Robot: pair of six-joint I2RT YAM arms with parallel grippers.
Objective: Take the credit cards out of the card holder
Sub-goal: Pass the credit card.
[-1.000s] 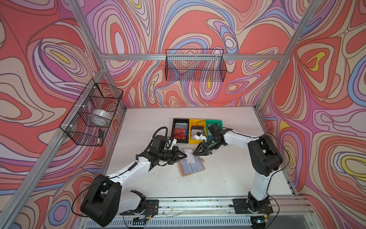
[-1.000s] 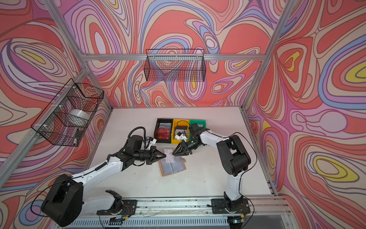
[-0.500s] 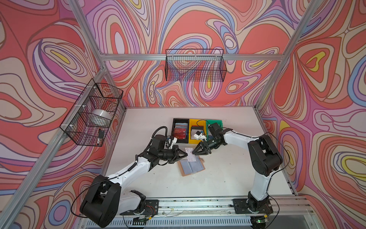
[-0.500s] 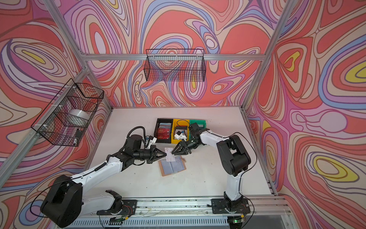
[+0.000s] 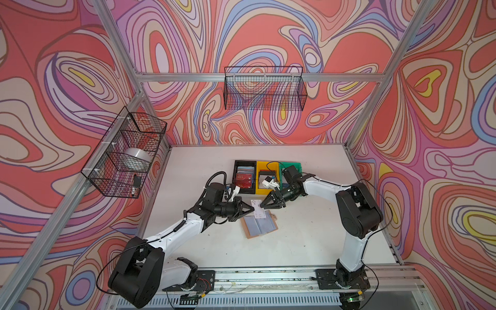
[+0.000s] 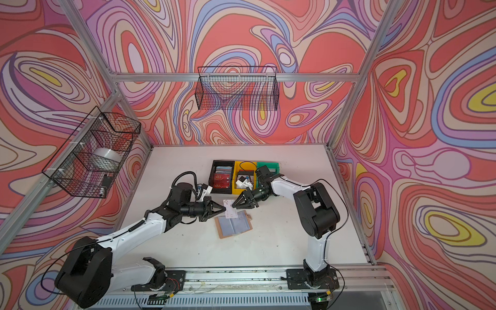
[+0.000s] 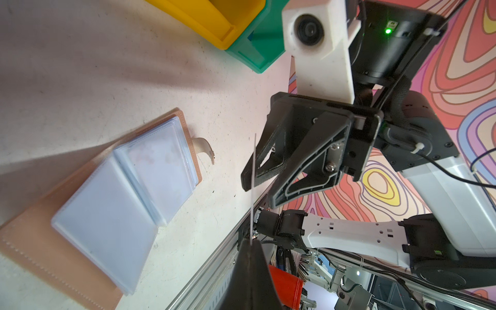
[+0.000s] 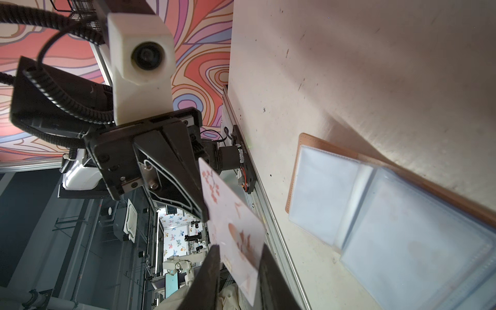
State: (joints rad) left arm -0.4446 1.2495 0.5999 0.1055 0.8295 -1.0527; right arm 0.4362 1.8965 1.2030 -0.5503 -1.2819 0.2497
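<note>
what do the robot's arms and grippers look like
The left arm and right arm have white links and bulky black joints. The left gripper and right gripper are black, with two pointed triangular fingers and a white camera block on top. A ribbed black hose loops by the left wrist.

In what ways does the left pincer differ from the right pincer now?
The left pincer is shut on a white card; the right pincer is open, jaws apart around the card's free end. The left pincer alone bears the card; the right pincer grips nothing. Both are black, tips facing, above the table beside the open card holder.
</note>
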